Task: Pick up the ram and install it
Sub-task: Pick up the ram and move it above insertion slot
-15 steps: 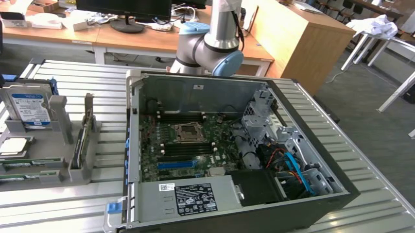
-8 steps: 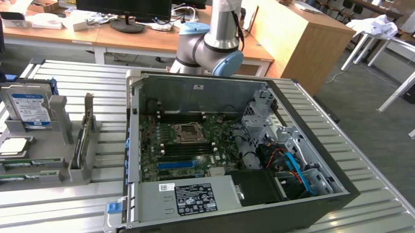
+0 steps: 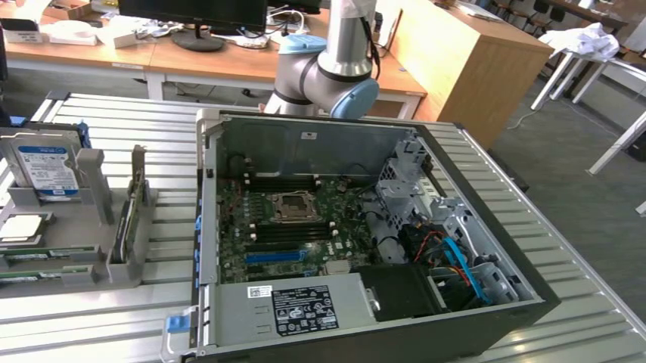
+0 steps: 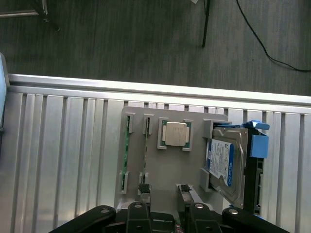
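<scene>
Gray holder (image 3: 91, 261) sits on the slatted table (image 3: 121, 121), at the exterior view's left. Contents:
- The hard drive (image 3: 45, 170) stands upright at one end of the holder.
- The processor chip (image 3: 20, 227) lies flat in its pocket next to the drive.
- The ram (image 4: 126, 155) is two green sticks on edge in narrow slots, on the far side of the chip from the drive (edge-up, presumably so fingers can close on the thin faces). Neither is lifted yet.

Just beside the holder, toward the exterior view's right, the open computer case (image 3: 474, 227) lies on its side. Its motherboard (image 3: 293, 227) faces up, likely so its slots can be reached from above. The arm (image 3: 323, 68) rises beyond the case.

The gripper (image 4: 166, 211) looks down on the holder. Its fingers (image 4: 138, 216) are spread with nothing between them, and they are not touching the ram.
</scene>
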